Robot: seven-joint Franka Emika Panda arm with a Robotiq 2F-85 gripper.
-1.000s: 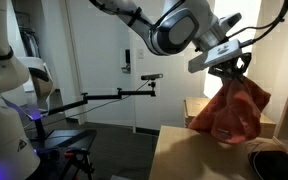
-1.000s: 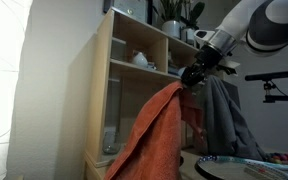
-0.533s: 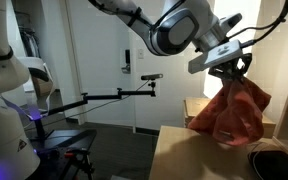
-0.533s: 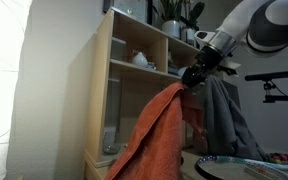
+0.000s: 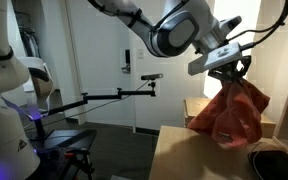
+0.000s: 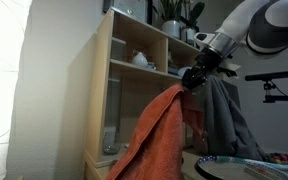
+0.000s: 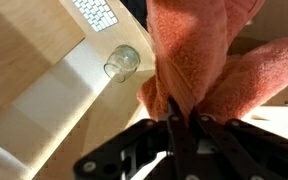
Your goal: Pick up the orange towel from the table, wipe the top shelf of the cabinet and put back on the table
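The orange towel hangs in folds from my gripper, down towards the pale table. In an exterior view the towel drapes long and low beside the light-wood cabinet, with my gripper about level with its upper shelves. In the wrist view the gripper is shut, pinching a fold of the towel between its black fingers. The cabinet's top shelf surface lies below and to the left.
A clear glass stands on a cabinet ledge and a white keyboard lies near the glass. Plants sit on the cabinet. A black round object rests on the table. A grey cloth hangs behind the towel.
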